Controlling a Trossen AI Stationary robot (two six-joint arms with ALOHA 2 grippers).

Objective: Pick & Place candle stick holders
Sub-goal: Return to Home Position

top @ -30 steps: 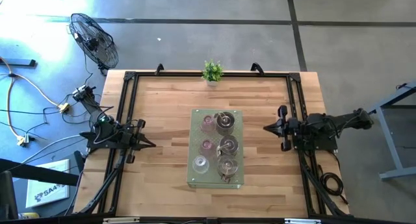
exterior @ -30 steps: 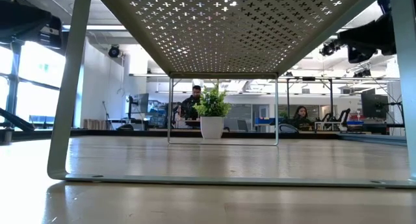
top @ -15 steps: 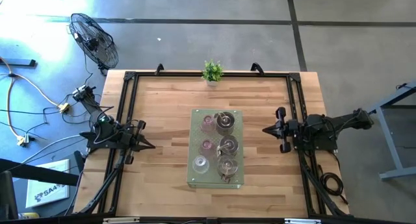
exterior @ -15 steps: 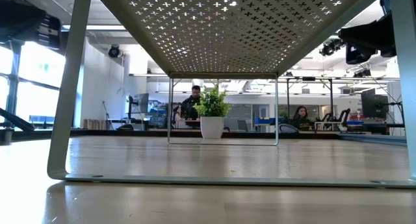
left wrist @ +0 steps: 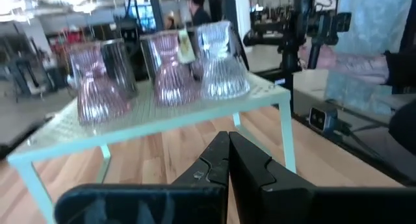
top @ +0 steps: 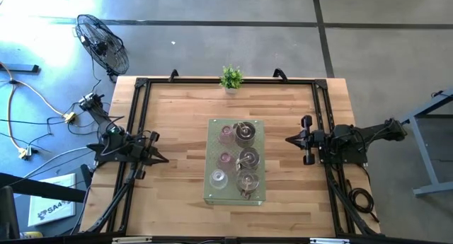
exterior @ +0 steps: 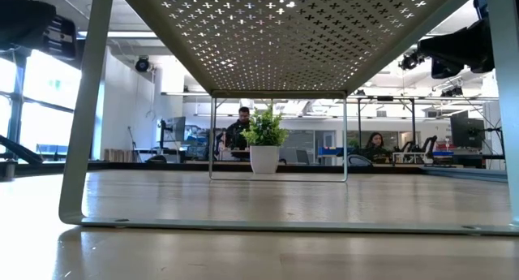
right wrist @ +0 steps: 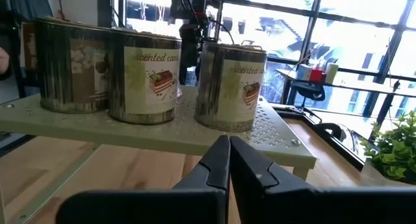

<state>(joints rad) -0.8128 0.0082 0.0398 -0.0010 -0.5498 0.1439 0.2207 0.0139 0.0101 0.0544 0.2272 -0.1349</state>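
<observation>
Standing on wooden table, perforated shelf; office beyond.

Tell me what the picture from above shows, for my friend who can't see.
Six candle holders stand in two rows on a green shelf in the middle of a wooden table: glass ones left, silver tins right. The left gripper and right gripper wait at the table's sides, away from the shelf; a potted plant sits at the far edge.
</observation>
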